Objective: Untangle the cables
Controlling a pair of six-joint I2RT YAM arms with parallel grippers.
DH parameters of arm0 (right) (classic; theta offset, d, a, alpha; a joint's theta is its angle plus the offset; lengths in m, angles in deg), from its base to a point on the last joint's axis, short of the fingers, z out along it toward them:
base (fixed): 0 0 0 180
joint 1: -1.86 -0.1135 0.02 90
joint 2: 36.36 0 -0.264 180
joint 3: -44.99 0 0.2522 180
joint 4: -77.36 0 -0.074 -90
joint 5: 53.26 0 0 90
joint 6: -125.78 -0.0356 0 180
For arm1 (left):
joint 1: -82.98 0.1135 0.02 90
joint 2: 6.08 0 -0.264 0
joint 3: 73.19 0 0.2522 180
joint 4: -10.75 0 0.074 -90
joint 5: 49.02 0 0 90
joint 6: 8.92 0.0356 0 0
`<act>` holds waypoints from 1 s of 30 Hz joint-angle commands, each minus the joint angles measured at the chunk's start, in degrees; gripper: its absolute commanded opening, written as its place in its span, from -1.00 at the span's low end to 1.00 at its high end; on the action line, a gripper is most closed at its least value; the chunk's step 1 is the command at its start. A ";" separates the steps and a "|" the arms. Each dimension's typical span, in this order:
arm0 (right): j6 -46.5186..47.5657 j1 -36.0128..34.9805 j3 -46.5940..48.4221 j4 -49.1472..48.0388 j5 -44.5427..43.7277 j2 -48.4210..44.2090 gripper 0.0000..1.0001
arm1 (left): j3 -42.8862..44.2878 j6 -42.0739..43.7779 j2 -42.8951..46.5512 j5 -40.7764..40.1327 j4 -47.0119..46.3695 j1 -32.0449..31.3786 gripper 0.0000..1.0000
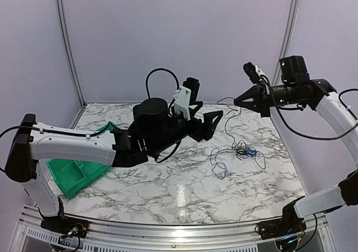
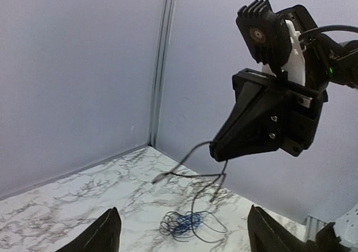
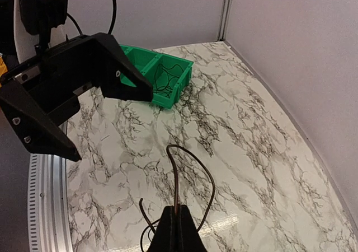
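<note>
The cables lie as a small tangle [image 1: 245,150] of thin black and blue wires on the marble table, right of centre; the tangle also shows in the left wrist view [image 2: 182,224]. One black strand [image 1: 228,117] rises from it to my right gripper [image 1: 236,101], which is shut on it, high above the table. In the right wrist view the shut fingertips [image 3: 178,225] pinch a black cable loop [image 3: 193,159]. My left gripper [image 1: 210,124] is open and empty, raised in the air to the left of the tangle, facing the right gripper [image 2: 251,134].
A green bin [image 1: 70,173] sits at the table's left edge, partly under the left arm; it holds a black wire in the right wrist view [image 3: 162,75]. A loose black loop [image 1: 218,167] trails left of the tangle. Grey walls enclose the back and sides.
</note>
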 commanded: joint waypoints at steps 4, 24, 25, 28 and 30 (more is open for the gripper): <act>2.86 -4.24 -0.15 1.68 3.09 2.31 -1.00 | 3.49 17.56 3.23 -3.04 14.56 0.69 0.51; 3.98 -7.29 2.81 3.13 3.81 8.30 -1.00 | 12.87 21.99 -2.65 2.96 27.04 3.55 -0.05; 4.07 -7.33 2.82 3.12 3.76 8.59 -1.00 | 13.05 22.13 -2.79 3.11 27.43 3.70 -0.07; 4.20 -7.34 2.54 2.76 4.16 9.17 -1.00 | 13.47 21.98 -3.38 3.32 28.21 4.23 -0.14; 4.18 -7.35 2.47 2.51 4.58 9.44 -1.00 | 13.64 21.97 -3.72 3.40 28.38 4.60 -0.23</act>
